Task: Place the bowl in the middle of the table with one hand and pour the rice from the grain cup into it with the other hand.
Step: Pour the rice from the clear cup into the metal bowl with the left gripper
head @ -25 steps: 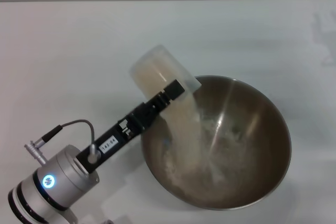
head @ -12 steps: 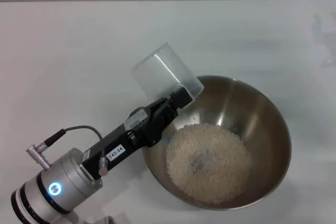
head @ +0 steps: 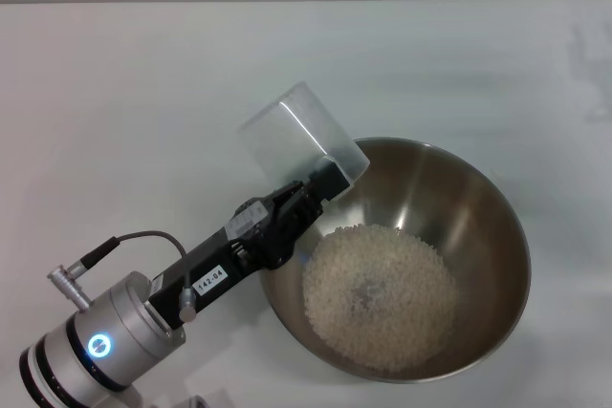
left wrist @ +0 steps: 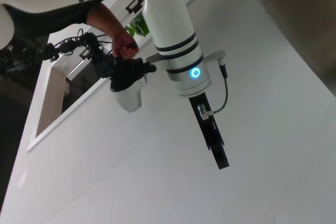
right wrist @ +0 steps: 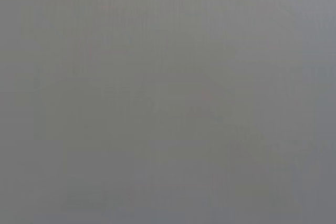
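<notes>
Gripped the cup (head: 292, 131) with the left fingers (head: 308, 193), closed narrow on its mouth end. Reached the left gripper (head: 327, 177) in from the near left, right above the bowl's (head: 516, 226) far-left rim. Saw the right gripper only in the left wrist view.

Found the rice (head: 380, 295) lying as a pale heap in the bottom of the bowl, well below the rim. Judged the pour done. Found the cup tipped, mouth down toward the bowl and base raised up and away, looking clear and empty.

Judged the rim the main hazard. Could clip it with the fingers or the cup's lip by dropping the wrist while swinging out. Could then slide or rock the unheld bowl on the smooth tabletop (head: 143, 93) and spill grains.

Might also scatter any clinging grains beyond the bowl by pulling the cup away mouth down. Would drop the cup into the rice by easing the grip at this tilt.

Noted only bare tabletop farther back.
</notes>
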Robot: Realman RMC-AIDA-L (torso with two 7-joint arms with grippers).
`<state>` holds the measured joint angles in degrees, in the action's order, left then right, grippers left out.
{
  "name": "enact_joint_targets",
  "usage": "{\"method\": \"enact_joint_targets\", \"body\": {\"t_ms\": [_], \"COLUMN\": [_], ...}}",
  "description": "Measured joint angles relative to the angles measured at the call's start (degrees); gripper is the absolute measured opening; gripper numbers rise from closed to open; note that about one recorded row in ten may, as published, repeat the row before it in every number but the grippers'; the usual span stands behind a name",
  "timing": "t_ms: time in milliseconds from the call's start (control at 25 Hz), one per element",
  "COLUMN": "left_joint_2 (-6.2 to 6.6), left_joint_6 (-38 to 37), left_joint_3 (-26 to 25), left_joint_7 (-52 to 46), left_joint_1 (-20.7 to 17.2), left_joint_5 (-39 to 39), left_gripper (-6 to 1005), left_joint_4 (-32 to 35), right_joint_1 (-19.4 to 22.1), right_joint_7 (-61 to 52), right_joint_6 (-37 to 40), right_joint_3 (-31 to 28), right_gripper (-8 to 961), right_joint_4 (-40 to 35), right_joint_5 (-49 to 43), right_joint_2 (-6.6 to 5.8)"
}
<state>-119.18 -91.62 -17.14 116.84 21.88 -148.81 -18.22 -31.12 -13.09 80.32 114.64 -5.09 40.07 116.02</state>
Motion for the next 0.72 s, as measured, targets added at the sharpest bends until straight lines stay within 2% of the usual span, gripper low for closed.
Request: {"method": "enact_joint_targets", "body": {"t_ms": [200, 240, 320, 360, 400, 440, 480, 520, 560, 640, 680, 720], "left_joint_2": [0.0, 0.0, 0.0, 0.0, 0.0, 0.0, 0.0, 0.0, 0.0, 0.0, -0.01, -0.01], "left_joint_6": [0.1, 0.2, 0.5, 0.5, 1.2, 1.7, 1.9, 2.5, 2.5, 4.6, 5.6, 5.6], "left_joint_3": [-0.1, -1.4, -3.3, -3.3, -6.4, -8.1, -9.0, -10.8, -10.8, -12.8, -12.9, -12.9], "left_joint_7": [-2.5, -13.1, -22.9, -22.9, -35.8, -43.1, -46.4, -55.1, -55.1, -72.0, -76.4, -76.4], "left_joint_1": [-0.1, -0.4, -1.1, -1.1, -2.1, -2.7, -2.9, -3.5, -3.5, -4.5, -4.6, -4.6], "left_joint_5": [0.1, 0.5, 0.6, 0.6, 0.6, 0.7, 0.8, 1.6, 1.6, 7.2, 9.7, 9.7], "left_gripper": [38, 38, 39, 39, 39, 39, 40, 40, 40, 41, 41, 41], "left_joint_4": [-0.3, -1.0, -2.0, -2.0, -3.1, -3.6, -3.7, -4.1, -4.1, -5.4, -5.7, -5.7], "right_joint_1": [0.0, 0.0, -0.1, -0.1, -0.1, -0.1, 0.0, 0.0, 0.1, 0.2, 0.3, 0.3], "right_joint_7": [0.0, 0.0, 0.0, 0.0, 0.0, -0.1, -0.3, -0.3, -0.3, -0.3, -0.3, -0.3], "right_joint_6": [0.0, -0.1, -0.1, -0.1, -0.1, -0.1, 0.3, 0.3, 0.5, 0.7, 0.7, 0.7], "right_joint_3": [-0.1, -0.1, -0.1, -0.1, -0.1, -0.1, -0.1, -0.1, 0.0, 0.2, 0.3, 0.3], "right_gripper": [441, 441, 441, 441, 441, 441, 441, 441, 441, 441, 441, 441], "right_joint_4": [0.0, -0.1, -0.2, -0.4, -0.4, -0.5, -0.9, -0.9, -1.2, -2.0, -2.7, -2.7], "right_joint_5": [0.0, 0.0, 0.0, 0.0, 0.0, 0.0, 0.0, 0.0, 0.0, 0.0, 0.0, 0.0], "right_joint_2": [0.0, 0.0, 0.0, 0.0, 0.0, 0.0, 0.17, 0.17, 0.29, 0.44, 0.49, 0.49]}}
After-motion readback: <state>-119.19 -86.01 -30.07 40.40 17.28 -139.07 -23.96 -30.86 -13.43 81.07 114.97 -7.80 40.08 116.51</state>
